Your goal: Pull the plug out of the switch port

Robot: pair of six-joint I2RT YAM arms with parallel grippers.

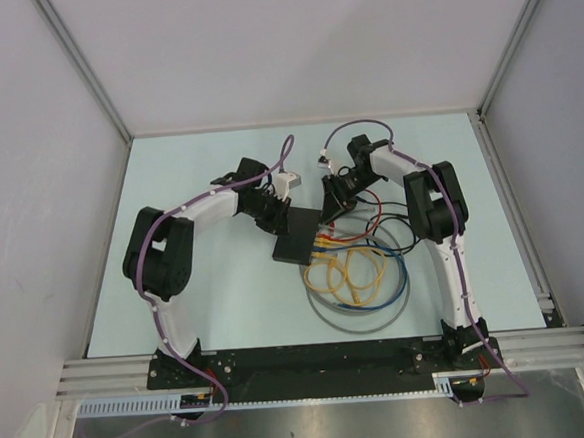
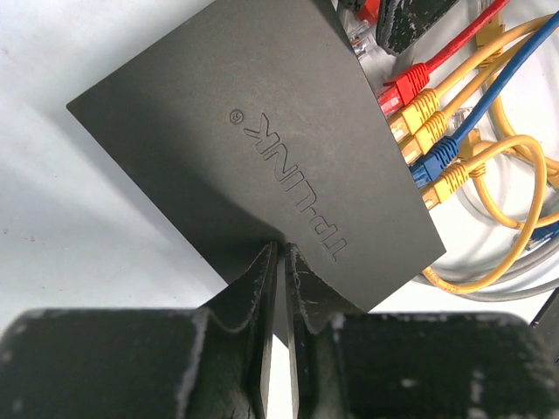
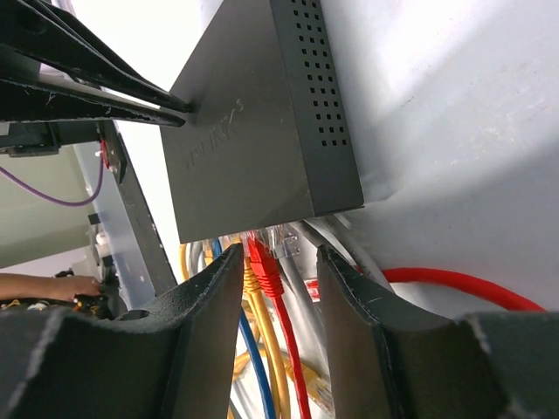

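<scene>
The switch (image 1: 295, 239) is a flat black box lying mid-table, with its socket edge facing the cable pile. In the left wrist view the switch (image 2: 262, 140) shows red (image 2: 406, 85), yellow (image 2: 419, 109) and blue (image 2: 437, 157) plugs in its ports. My left gripper (image 1: 275, 218) is shut, its tips (image 2: 281, 250) resting on the switch's top near the edge opposite the ports. My right gripper (image 1: 329, 208) is open at the port edge. In its own view the right gripper (image 3: 279, 255) straddles the red plug (image 3: 265, 266) and a clear plug (image 3: 293, 240) seated in the switch (image 3: 253, 131).
Loops of yellow, blue and grey cable (image 1: 356, 275) lie near the switch on its right. A red cable (image 3: 454, 288) runs along the table. The white-tipped plug (image 1: 323, 159) at the back is on the end of my right arm's purple cable. Enclosure walls surround the table (image 1: 208, 305).
</scene>
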